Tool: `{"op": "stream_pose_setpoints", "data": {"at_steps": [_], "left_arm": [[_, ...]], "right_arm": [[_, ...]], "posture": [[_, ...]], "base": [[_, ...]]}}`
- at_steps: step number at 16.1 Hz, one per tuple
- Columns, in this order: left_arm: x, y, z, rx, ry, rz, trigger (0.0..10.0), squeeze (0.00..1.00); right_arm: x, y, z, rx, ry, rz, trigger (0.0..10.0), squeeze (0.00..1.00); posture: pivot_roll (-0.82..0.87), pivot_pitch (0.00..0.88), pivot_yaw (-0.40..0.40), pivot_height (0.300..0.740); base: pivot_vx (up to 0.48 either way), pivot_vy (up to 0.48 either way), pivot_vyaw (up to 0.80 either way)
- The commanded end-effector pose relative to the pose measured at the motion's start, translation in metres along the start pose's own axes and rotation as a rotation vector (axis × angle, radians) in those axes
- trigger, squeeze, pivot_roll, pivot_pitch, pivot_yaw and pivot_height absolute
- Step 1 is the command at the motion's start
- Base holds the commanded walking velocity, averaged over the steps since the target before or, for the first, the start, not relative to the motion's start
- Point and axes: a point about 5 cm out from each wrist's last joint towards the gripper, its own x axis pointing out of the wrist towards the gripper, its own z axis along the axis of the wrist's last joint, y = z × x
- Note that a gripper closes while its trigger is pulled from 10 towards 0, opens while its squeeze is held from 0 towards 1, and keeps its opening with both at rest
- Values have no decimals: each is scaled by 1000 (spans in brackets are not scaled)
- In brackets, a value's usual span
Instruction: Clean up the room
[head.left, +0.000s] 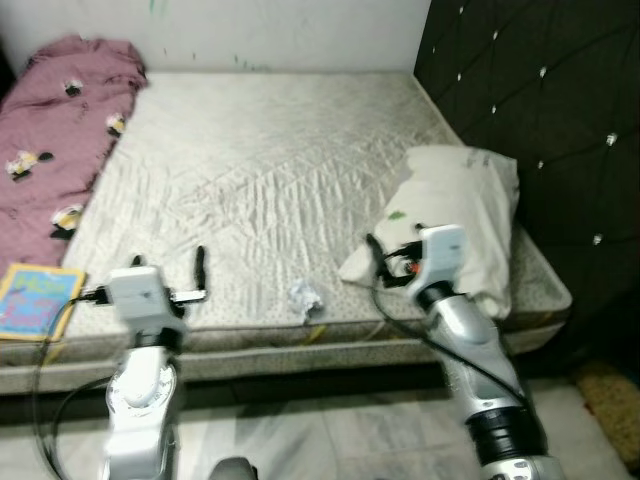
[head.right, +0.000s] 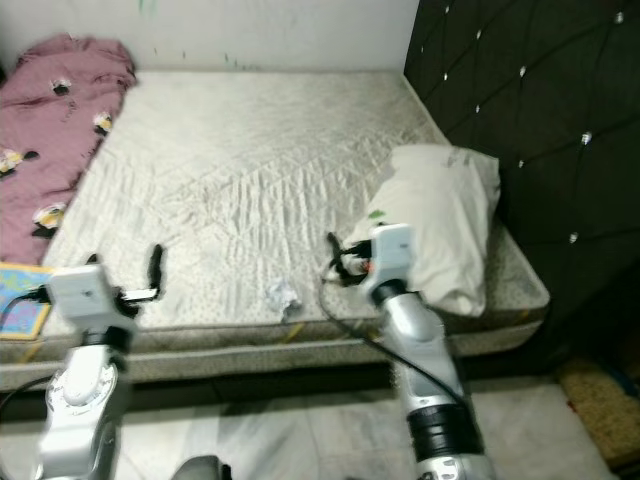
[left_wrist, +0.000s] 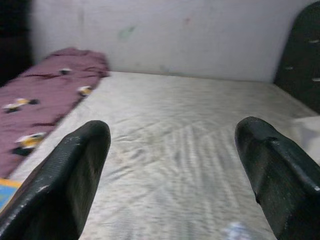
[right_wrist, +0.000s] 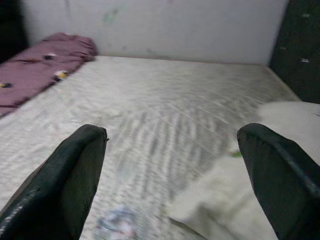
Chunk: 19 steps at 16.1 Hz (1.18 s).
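**Litter waits at the mattress edge as robot squares up to the bed**

Paper, crumpled into a small white ball (head.left: 306, 297), lies near the front edge of the bare quilted mattress (head.left: 260, 170), apart from everything else and roughly midway between the robot's two arms, which makes it the likeliest first pick in the room clean-up. The left hand (head.left: 200, 270) reaches just over the front edge, its fingers spread wide and empty in the wrist view. The right hand (right_wrist: 172, 170) is likewise spread and holds nothing, poised beside a white pillow (head.left: 460, 215) slumped against the dark tufted headboard (head.left: 540, 110). A rumpled maroon blanket (head.left: 60, 140) runs along the bed's left side, with a colourful book (head.left: 35, 298) at its near end.
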Motion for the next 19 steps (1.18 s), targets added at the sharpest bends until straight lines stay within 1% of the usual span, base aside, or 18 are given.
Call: {"op": "stream_pose_setpoints", "data": {"at_steps": [1, 11, 15, 19], "left_arm": [[1, 2, 3, 0, -14, -6, 10000, 0], [1, 0, 4, 7, -19, -17, 10000, 0], [1, 0, 3, 7, -7, -17, 10000, 0], [3, 4, 3, -26, 2, -2, 10000, 0]], "right_arm": [[1, -1, 1, 11, -3, -9, 10000, 0], [2, -2, 0, 24, 11, -12, 10000, 0], [2, -3, -2, 32, 21, -17, 10000, 0], [5, 0, 0, 34, 21, -1, 10000, 0]], "posture": [[2, 0, -87, 740], [6, 0, -92, 740], [6, 0, -95, 740], [5, 0, -84, 740]], "base": [[304, 0, 0], [319, 0, 0], [402, 0, 0], [0, 0, 0]]}}
